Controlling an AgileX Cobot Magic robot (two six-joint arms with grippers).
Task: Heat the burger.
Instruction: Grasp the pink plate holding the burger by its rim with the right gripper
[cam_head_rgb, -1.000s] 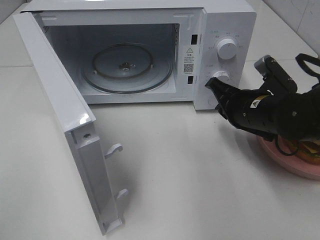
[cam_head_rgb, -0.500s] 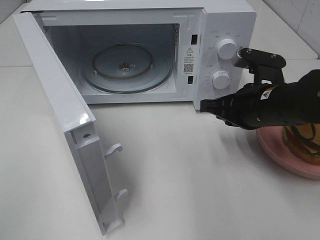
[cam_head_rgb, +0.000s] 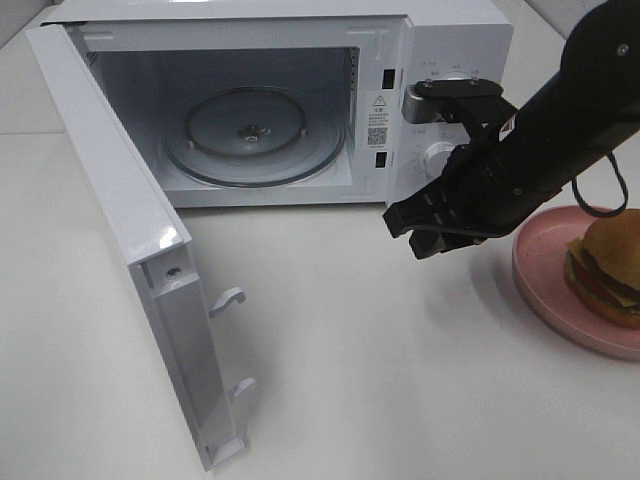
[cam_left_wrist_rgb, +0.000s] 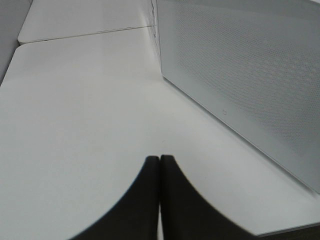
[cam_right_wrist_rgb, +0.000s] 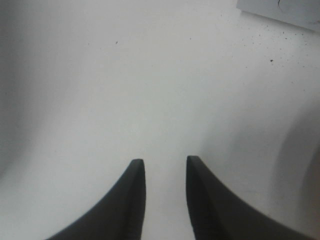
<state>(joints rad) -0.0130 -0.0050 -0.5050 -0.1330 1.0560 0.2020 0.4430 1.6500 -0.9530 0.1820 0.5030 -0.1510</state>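
Pink plate (cam_head_rgb: 540, 285) carrying the burger (cam_head_rgb: 605, 262) sits right of the microwave (cam_head_rgb: 460, 40). In front of it, the right fingers (cam_right_wrist_rgb: 132, 200) are parted and empty. The left fingers (cam_left_wrist_rgb: 145, 200) are pressed together beside its wall.

1. One microwave (cam_head_rgb: 440, 40) on the white surface (cam_head_rgb: 350, 380).
2. One door (cam_head_rgb: 110, 190), hinged at the microwave's left side.
3. One glass turntable (cam_head_rgb: 250, 135) inside the microwave.
4. Two latch hooks (cam_head_rgb: 228, 297) on the door's free edge.
5. One control knob (cam_head_rgb: 437, 157) in view on the microwave's panel.
6. One pink plate (cam_head_rgb: 545, 285), right of the microwave's front.
7. One burger (cam_head_rgb: 605, 265) on that plate.
8. Two grippers: the right gripper (cam_head_rgb: 405, 237) in front of the microwave's panel, and the left gripper (cam_left_wrist_rgb: 160, 158), which shows only in its own wrist view.
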